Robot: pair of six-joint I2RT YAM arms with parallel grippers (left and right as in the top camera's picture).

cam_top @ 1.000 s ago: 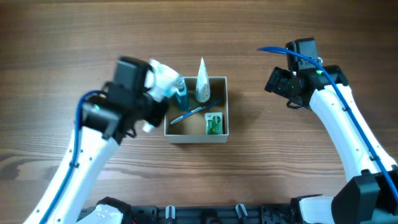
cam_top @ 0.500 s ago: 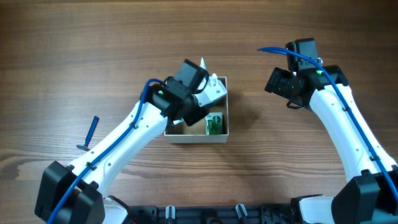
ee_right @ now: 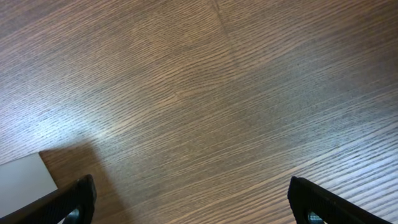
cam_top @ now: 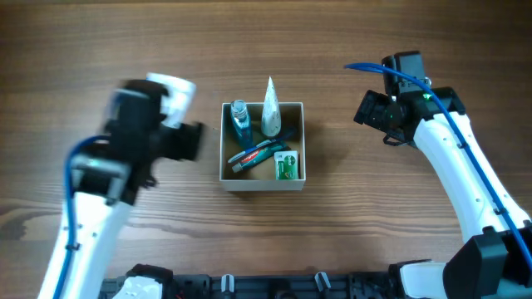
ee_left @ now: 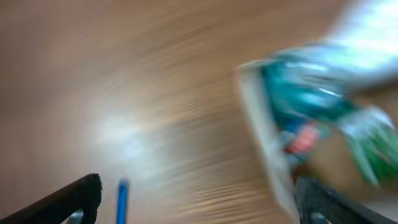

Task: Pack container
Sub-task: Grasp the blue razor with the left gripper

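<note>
The container, a square white-walled box, sits mid-table. Inside stand a teal bottle and a white tube. A red-and-blue tube and a green packet lie on its floor. My left gripper is left of the box, motion-blurred. In the left wrist view it is open and empty, with the container at the right and a blue stick-like thing on the wood between the fingers. My right gripper hovers right of the box, open over bare wood.
The tabletop is brown wood grain all round. A white corner of the container shows at the lower left of the right wrist view. The right arm's blue cable loops above its wrist.
My left gripper was over the container, opened, and has swung away to the left. The red-and-blue tube now lies in the box. The right arm has not moved.
</note>
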